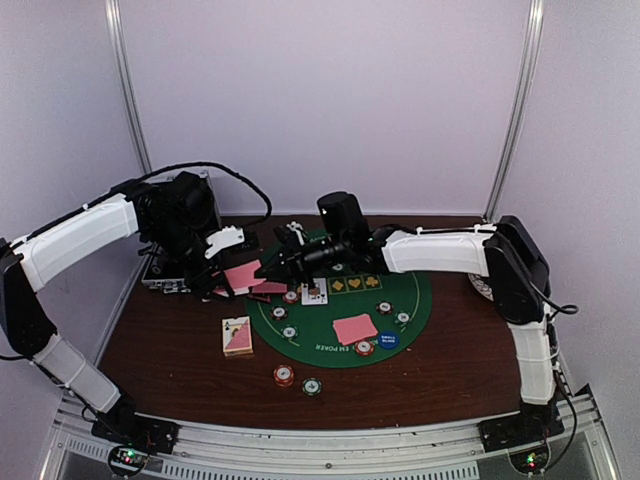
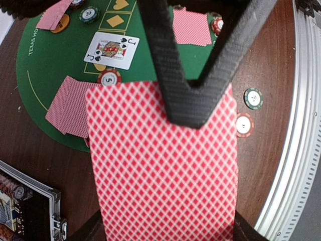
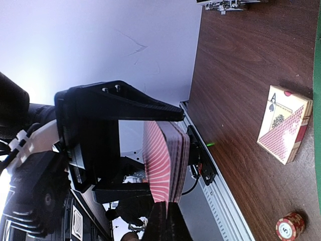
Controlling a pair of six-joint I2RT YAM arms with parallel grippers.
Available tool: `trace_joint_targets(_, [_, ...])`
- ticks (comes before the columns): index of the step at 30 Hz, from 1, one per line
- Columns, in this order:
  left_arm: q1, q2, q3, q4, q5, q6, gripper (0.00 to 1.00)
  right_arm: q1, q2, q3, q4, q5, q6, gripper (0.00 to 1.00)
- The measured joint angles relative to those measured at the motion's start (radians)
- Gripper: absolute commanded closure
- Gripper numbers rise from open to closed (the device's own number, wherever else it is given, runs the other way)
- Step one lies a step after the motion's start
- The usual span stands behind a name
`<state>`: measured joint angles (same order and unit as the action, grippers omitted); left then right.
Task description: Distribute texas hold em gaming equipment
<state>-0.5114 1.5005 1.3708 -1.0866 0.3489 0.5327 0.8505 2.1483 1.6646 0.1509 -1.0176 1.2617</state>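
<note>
**Mia:** Where are the cards?

**Sam:** Most are in one deck (image 2: 160,181). The left gripper (image 1: 238,272) is clamped on it and holds it up in the air, over the left edge of the green mat (image 1: 415,290).

**Mia:** And the other arm?

**Sam:** The right gripper (image 2: 193,108) has its tips pressed together on the top card of the deck. I cannot tell if a card is pinched between them.

**Mia:** What is done?

**Sam:** Some cards lie face down on the mat. There is a front pile (image 1: 355,328) and a left pile (image 2: 70,108). One jack (image 2: 111,50) lies face up in the middle row. Chips are out too, like the chip with a 5 (image 2: 109,78) touching the jack, and a green chip (image 2: 89,13) farther off. A blue disc (image 1: 388,340) sits just beside the front pile.

**Mia:** So what is left?

**Sam:** A lot, I think. The gold marks (image 1: 356,284) next to the jack have no cards on them, and the deck looks thick. A red-and-white chip (image 1: 284,376) and a dark green chip (image 1: 312,386) sit on the brown tabletop (image 1: 450,380), off the mat, near the front. They may need a place too.

**Mia:** And the card box (image 1: 237,336)?

**Sam:** It lies on the tabletop, just beside the mat.
</note>
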Motion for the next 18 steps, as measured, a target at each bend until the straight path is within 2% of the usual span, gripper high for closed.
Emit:
trace_joint_targets(5, [0.0,0.0,0.0,0.016,0.001,0.0,1.0,-0.043,-0.05,-0.001,-0.121,-0.003,-0.089,1.0])
trace_joint_targets(10, [0.002,0.0,0.0,0.005,-0.006,0.0,1.0,-0.13,-0.072,0.103,-0.459,0.071,-0.345,1.0])
trace_joint_targets(13, [0.002,0.0,-0.001,0.0,-0.01,0.0,1.0,-0.174,-0.07,0.247,-0.734,0.237,-0.572,1.0])
trace_joint_targets(18, [0.002,0.0,-0.002,-0.008,-0.015,0.0,1.0,-0.162,-0.071,0.377,-0.975,0.621,-0.904,1.0])
